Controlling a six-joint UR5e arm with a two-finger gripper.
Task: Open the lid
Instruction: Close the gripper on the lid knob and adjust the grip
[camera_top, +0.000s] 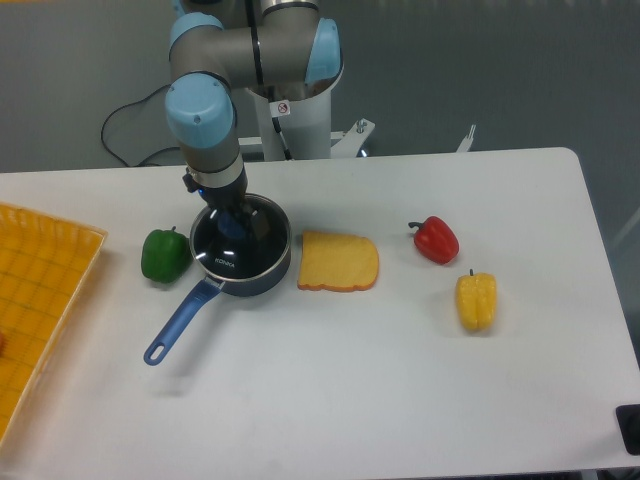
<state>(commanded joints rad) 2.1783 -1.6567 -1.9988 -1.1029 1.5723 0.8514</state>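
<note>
The gripper (233, 222) is down at the lid (240, 240) knob on the saucepan (236, 262); jaw state unclear, so the next move is probably a straight lift.

The lid (238, 246), a round clear glass disc edged by a thin metal rim, marked with small white lettering near its front edge and fitted with a blue centre knob, is seated flat and closed on the saucepan.

gripper (234, 222) jaws: hidden | yellow tray (40, 290): cut off left
</note>
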